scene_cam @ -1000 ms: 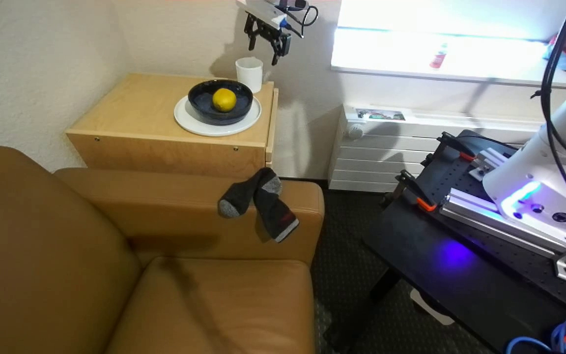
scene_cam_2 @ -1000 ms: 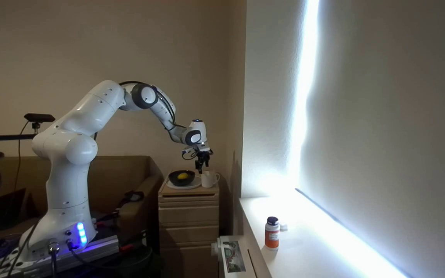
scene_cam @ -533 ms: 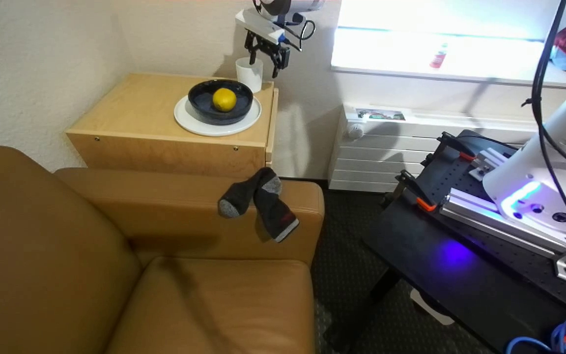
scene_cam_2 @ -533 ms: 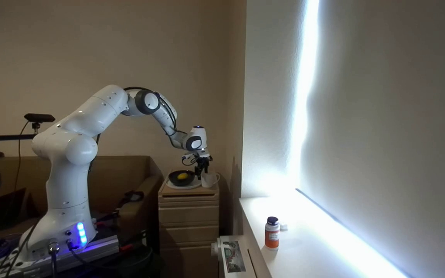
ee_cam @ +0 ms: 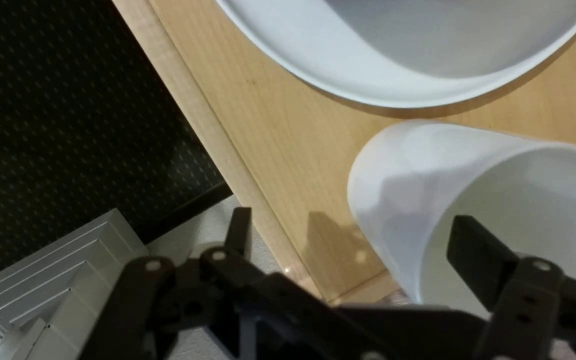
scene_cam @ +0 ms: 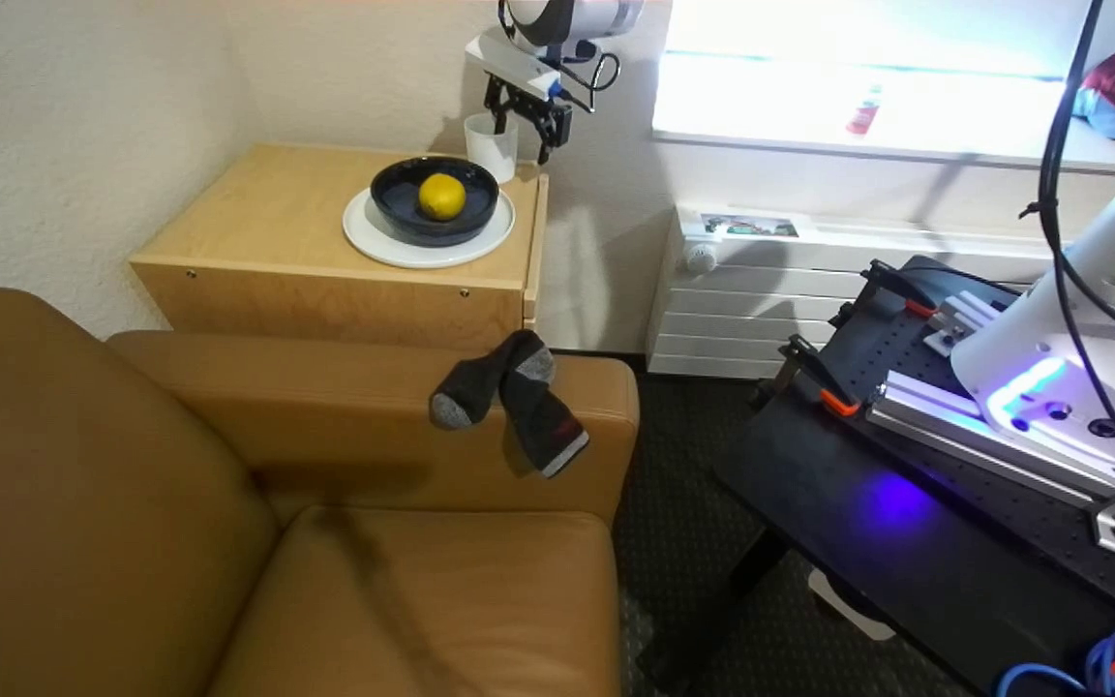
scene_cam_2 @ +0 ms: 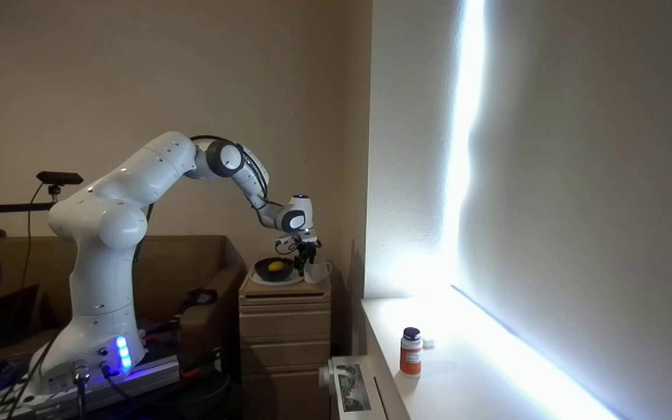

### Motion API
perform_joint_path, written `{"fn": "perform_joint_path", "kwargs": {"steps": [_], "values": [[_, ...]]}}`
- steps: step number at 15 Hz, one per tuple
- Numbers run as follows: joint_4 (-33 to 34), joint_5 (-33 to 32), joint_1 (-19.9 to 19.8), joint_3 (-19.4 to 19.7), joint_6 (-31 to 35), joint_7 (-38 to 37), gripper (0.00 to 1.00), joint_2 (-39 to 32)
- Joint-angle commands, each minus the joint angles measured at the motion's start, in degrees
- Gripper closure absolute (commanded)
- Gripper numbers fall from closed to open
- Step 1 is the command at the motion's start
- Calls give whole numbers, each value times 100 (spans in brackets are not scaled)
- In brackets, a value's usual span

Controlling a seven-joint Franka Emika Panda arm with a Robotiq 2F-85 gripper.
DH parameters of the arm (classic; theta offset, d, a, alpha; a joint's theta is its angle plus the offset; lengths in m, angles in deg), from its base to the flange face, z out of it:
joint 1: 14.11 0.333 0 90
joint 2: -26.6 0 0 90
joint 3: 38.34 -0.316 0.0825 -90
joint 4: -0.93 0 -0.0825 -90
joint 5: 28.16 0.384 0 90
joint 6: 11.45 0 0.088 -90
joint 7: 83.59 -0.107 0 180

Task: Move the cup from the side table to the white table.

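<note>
The white cup (scene_cam: 490,158) stands upright on the wooden side table (scene_cam: 277,203), near its edge. In an exterior view the cup (scene_cam_2: 315,273) shows a handle. My gripper (scene_cam: 523,144) is open with its jaws spread across the cup's near wall. In the wrist view the gripper (ee_cam: 353,221) has one finger over the cup's mouth, apparently just inside the rim. The other finger is outside the cup, past the side table's edge. The cup (ee_cam: 403,170) shows its wall between the fingers, not gripped. The white table is out of view.
A white plate (scene_cam: 393,254) with a black bowl (scene_cam: 432,235) and a yellow fruit (scene_cam: 442,197) sits right beside the cup. A wall stands close behind the cup. A brown sofa (scene_cam: 345,378) with socks (scene_cam: 543,416) and a radiator (scene_cam: 732,310) are nearby.
My gripper has come down from above the cup until one finger is at the cup's mouth. The cup and the other objects have not moved.
</note>
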Motion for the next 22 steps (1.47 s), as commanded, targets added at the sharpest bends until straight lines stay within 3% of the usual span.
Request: {"fn": "perform_joint_path", "kwargs": {"steps": [1, 2, 3, 13, 18, 22], "values": [[28, -15, -13, -12, -9, -7, 0, -16], [19, 33, -64, -81, 46, 65, 25, -24], [15, 24, -50, -66, 61, 49, 26, -32], [-26, 18, -50, -65, 143, 75, 96, -18], [-325, 5, -83, -66, 304, 217, 99, 303], [-1432, -194, -51, 93, 271, 571, 99, 1330]]}}
